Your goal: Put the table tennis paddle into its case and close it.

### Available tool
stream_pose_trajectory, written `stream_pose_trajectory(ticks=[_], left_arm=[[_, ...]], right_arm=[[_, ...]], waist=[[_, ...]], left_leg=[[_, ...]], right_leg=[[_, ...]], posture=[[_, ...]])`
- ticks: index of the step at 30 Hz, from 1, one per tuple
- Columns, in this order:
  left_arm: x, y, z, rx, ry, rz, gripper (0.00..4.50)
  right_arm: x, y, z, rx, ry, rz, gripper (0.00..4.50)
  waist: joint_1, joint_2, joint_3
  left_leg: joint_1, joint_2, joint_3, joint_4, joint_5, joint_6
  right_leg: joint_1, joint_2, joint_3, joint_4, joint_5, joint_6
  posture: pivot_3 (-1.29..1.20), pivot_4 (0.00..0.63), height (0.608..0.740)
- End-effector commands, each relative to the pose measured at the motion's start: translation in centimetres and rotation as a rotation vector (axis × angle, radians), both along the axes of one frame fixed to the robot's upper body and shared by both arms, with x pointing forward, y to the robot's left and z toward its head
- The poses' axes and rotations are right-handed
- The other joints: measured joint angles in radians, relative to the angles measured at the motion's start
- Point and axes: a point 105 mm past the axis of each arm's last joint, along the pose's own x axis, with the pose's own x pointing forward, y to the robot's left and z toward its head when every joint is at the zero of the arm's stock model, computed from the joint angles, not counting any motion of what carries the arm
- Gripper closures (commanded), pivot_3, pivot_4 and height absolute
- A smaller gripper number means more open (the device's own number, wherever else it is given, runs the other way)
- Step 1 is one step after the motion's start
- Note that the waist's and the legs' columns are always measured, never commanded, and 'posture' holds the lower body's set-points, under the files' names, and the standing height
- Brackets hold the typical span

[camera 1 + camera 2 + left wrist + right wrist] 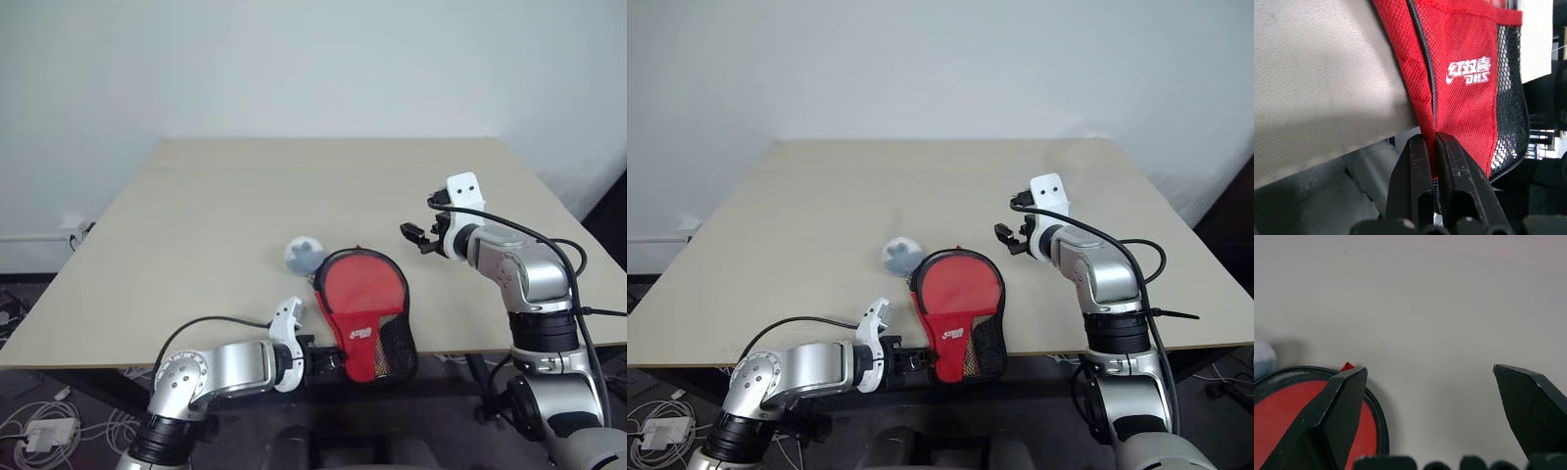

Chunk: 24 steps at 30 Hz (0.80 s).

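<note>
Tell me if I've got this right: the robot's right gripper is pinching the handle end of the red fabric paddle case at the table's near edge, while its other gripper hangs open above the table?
Wrong arm. The left gripper pinches the handle end of the red fabric paddle-shaped case at the beige table's near edge, as the left wrist view shows. The right gripper is the open one, above the table.

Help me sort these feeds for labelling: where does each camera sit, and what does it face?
Head views: look forward and down over the table, both arms showing.
Left wrist view: looks along the left gripper, shut on the case at the table edge.
Right wrist view: looks along the open right gripper, above the table.
Shared: the red case lies in all views.
</note>
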Motion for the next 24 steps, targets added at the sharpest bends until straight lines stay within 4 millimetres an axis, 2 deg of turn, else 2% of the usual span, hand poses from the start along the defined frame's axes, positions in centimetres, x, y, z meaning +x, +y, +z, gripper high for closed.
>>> stream_pose_trajectory(ticks=[1, 3, 7, 13, 16, 20, 24], left_arm=[[0.4, -0.3, 0.9, -0.029, -0.027, -0.020, 3.80], [0.4, 0.0, 1.2, -0.035, -0.044, -0.042, 3.21], [0.7, 2.1, 1.3, 0.012, -0.067, -0.037, 1.84], [0.5, 4.6, 3.5, 0.036, -0.160, -0.156, 0.02], [1.5, 6.1, 5.5, 0.115, -0.274, -0.225, 0.02], [4.7, 8.0, 7.5, 0.250, -0.509, -0.205, 0.02], [8.1, 9.9, 9.5, 0.299, -0.727, -0.118, 0.02]], right_arm=[[0.2, 0.2, 1.9, 0.007, -0.074, 0.004, 0.00], [0.2, 0.2, 1.9, 0.007, -0.074, 0.005, 0.00], [0.0, 0.2, 1.8, 0.003, -0.069, 0.015, 0.00], [-0.7, 0.7, 1.3, 0.005, -0.050, 0.069, 0.00], [-1.7, 2.1, 0.7, 0.001, -0.033, 0.151, 0.00], [-2.8, 3.5, 0.1, -0.005, -0.022, 0.222, 0.00], [-3.5, 4.6, -0.6, -0.018, -0.009, 0.279, 0.00]], waist=[[0.000, 0.000, 0.000], [0.000, 0.000, 0.000], [-0.003, 0.000, 0.000], [-0.005, 0.000, 0.003], [-0.004, 0.000, 0.008], [-0.004, 0.002, 0.009], [-0.005, 0.001, 0.009]], left_leg=[[0.000, -0.001, 0.000, 0.000, 0.000, 0.000], [0.000, -0.003, 0.000, 0.000, 0.000, 0.000], [0.000, -0.003, 0.000, -0.001, 0.000, 0.000], [0.000, -0.002, 0.000, -0.002, 0.000, -0.001], [0.000, 0.000, 0.000, -0.002, 0.000, -0.001], [-0.001, 0.003, 0.005, -0.005, 0.001, -0.002], [-0.001, 0.003, 0.009, -0.009, 0.001, -0.003]], right_leg=[[0.000, 0.000, 0.000, 0.000, 0.000, 0.000], [0.000, 0.000, 0.000, 0.000, 0.000, 0.000], [-0.001, 0.000, 0.000, 0.000, 0.000, 0.000], [-0.002, 0.000, -0.001, 0.000, -0.001, 0.002], [-0.002, -0.001, -0.001, 0.000, -0.002, 0.004], [-0.002, -0.001, -0.002, -0.001, -0.002, 0.004], [-0.004, -0.001, -0.001, -0.003, 0.000, 0.001]], posture=[[0.00, 0.000, 0.698], [0.00, 0.000, 0.698], [0.00, 0.000, 0.698], [0.00, 0.000, 0.698], [0.00, 0.000, 0.698], [0.00, 0.000, 0.698], [0.00, 0.000, 0.698]])
